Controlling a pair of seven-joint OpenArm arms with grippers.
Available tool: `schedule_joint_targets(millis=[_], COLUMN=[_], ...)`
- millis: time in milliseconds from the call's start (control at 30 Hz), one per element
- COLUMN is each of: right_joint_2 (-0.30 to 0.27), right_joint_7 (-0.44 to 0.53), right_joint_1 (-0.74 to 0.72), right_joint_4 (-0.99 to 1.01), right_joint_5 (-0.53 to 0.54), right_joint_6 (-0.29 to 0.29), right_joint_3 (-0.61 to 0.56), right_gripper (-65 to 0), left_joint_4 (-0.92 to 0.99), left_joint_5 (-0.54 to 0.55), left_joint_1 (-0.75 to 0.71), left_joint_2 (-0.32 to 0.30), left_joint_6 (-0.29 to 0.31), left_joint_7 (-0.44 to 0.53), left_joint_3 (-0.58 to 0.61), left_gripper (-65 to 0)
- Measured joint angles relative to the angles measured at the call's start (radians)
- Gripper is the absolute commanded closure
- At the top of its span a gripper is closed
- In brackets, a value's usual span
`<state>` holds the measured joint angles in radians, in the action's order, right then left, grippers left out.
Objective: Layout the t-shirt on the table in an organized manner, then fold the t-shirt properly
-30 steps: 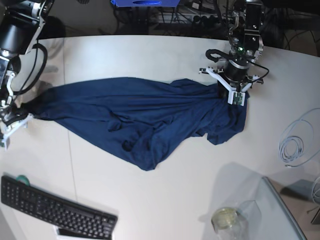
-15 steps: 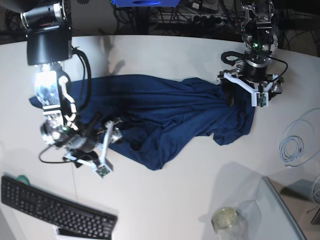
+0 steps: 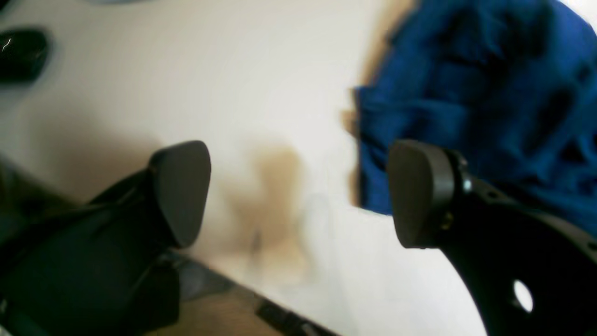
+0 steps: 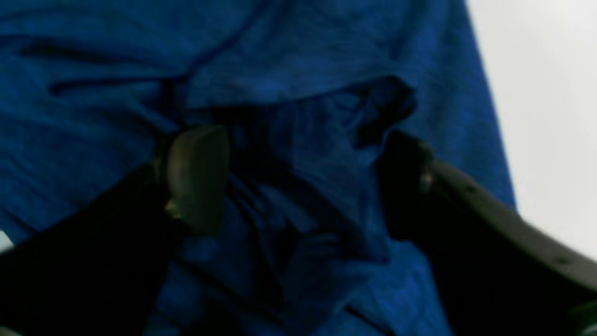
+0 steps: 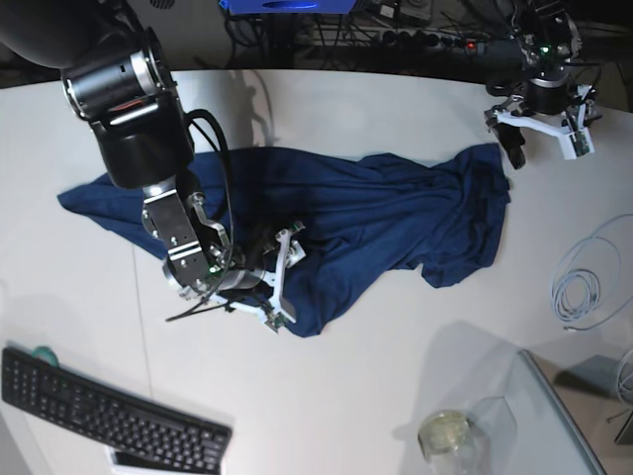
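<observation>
The dark navy t-shirt (image 5: 346,223) lies crumpled and stretched sideways across the white table (image 5: 326,109). My right gripper (image 5: 280,279) is low over the shirt's front folds, near its lower edge. In the right wrist view its jaws (image 4: 301,179) stand apart, with a rumpled ridge of the t-shirt (image 4: 303,140) between the fingers (image 4: 198,177). My left gripper (image 5: 542,146) hovers open just past the shirt's far right corner. In the left wrist view it (image 3: 298,193) holds nothing, with bare table (image 3: 140,93) under it and the t-shirt (image 3: 489,93) to its upper right.
A black keyboard (image 5: 109,416) lies at the front left. A glass jar (image 5: 445,435) and a clear panel (image 5: 554,416) stand at the front right. A coiled white cable (image 5: 584,282) lies near the right edge. Cables and gear crowd the space behind the table.
My left gripper let go of the shirt's right end and drew back up and to the right. My right arm swung in from the left edge onto the shirt's lower middle.
</observation>
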<state>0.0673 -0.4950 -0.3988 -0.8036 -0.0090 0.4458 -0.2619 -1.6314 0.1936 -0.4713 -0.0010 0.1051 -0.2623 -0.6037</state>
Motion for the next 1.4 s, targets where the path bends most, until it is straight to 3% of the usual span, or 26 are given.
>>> schedule_joint_targets(millis=[100,133,200,333,567,1067,1267,1333,1400], right_joint_2=[0.002,0.002,0.000,-0.026,-0.138,-0.316,-0.362,-0.361,-0.353], right_joint_7=[-0.002,-0.002,-0.007,-0.063,-0.229,-0.310,-0.232,-0.225,-0.247], right_joint_1=[-0.001,0.000,0.009,0.038,0.054,-0.013,-0.023,-0.025,-0.018], right_joint_4=[0.014,0.013,-0.024,-0.187,-0.493,-0.621,-0.501,-0.378,-0.280], right_joint_5=[0.001,0.001,-0.001,0.007,-0.002,0.002,-0.002,-0.012,-0.007], right_joint_6=[-0.001,0.000,-0.001,0.002,0.000,0.000,-0.005,-0.016,-0.010], right_joint_3=[0.000,0.001,0.003,0.021,0.171,0.531,0.639,0.650,0.629], right_gripper=[-2.0,0.0,-2.3,0.0,0.0,0.0,-0.3,-4.8,-19.2], left_joint_4=[0.000,0.002,0.010,0.017,0.046,0.046,0.046,0.046,0.045], left_joint_5=[0.077,0.078,0.091,0.092,0.092,0.092,0.092,0.093,0.092], left_joint_1=[-0.008,-0.012,-0.018,-0.037,-0.042,-0.042,-0.037,-0.033,-0.037], left_joint_2=[-0.002,-0.004,-0.003,0.002,-0.001,-0.020,-0.018,-0.020,-0.034], left_joint_6=[-0.005,-0.008,-0.006,0.000,0.001,0.000,0.000,-0.001,-0.004], left_joint_7=[0.000,0.003,0.004,0.002,0.001,0.004,0.002,0.004,0.003], left_joint_3=[-0.060,-0.069,-0.074,-0.066,-0.070,-0.063,-0.063,-0.047,-0.005], left_gripper=[-56.4,-56.4,-56.4,-56.4,-56.1,-56.1,-56.1,-56.1,-56.1])
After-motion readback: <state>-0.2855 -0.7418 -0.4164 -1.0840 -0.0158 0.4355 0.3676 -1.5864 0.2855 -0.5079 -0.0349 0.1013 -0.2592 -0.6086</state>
